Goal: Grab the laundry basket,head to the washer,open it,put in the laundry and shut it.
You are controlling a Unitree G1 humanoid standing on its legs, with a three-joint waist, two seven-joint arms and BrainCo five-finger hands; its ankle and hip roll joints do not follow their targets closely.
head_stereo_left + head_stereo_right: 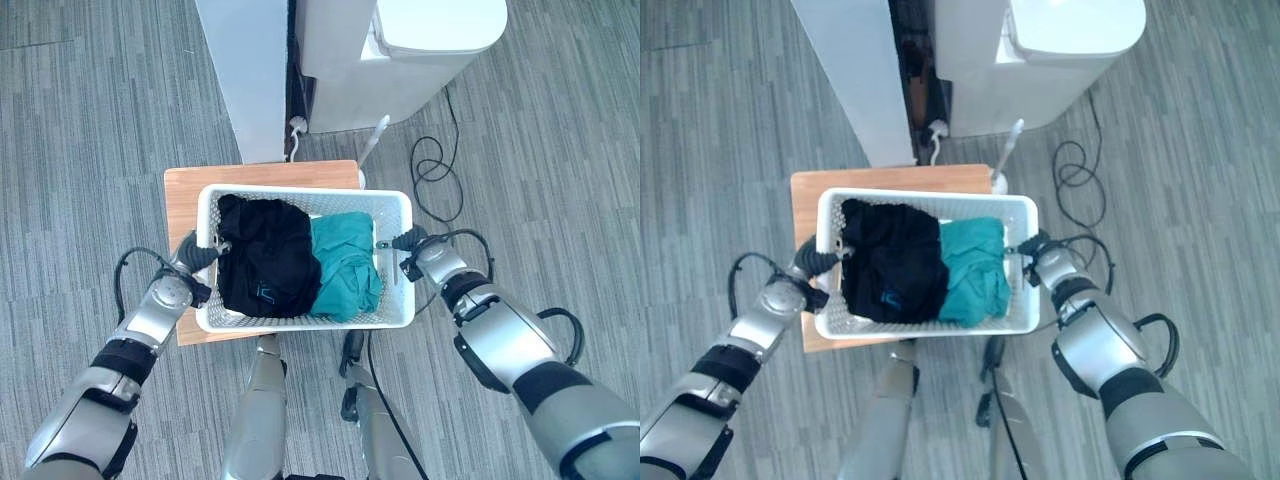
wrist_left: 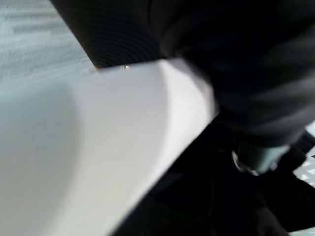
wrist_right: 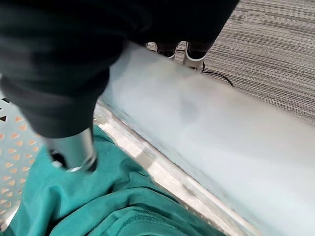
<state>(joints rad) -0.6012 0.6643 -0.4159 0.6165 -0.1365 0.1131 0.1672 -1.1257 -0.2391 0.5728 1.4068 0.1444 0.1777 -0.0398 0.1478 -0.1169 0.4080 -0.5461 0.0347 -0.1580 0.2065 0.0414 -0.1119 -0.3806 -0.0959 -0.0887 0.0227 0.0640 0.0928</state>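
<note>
Toilet: the white toilet [image 1: 405, 55] stands ahead of the basket, apart from it, with its top closed. I judge that the walk to the washer and the opening are not yet done.
White panel: a tall white panel [image 1: 245, 75] stands just beside the toilet on the robot's left; a dark gap lies between the two.
Wooden stand: the low wooden stand [image 1: 185, 195] carries the basket. It lies between the robot and the toilet.
Laundry basket: the white laundry basket [image 1: 400, 205] sits on the stand, one hand at each short side, probably so that the lift stays level.
Black garment: the black garment [image 1: 262, 260] fills the left half of the basket.
Teal garment: the teal garment [image 1: 345, 265] lies in the right half, touching the black one.
Left hand: the left hand [image 1: 200, 253] is at the left rim. Its wrist view shows a finger over the rim, inside, but whether it really clamps I cannot tell.
Right hand: the right hand [image 1: 408, 243] is at the right rim, one finger inside above the teal cloth; the grip I cannot tell.
Cable: a black cable [image 1: 435, 170] loops on the carpet on the right, near the toilet, and could catch a foot.
</note>
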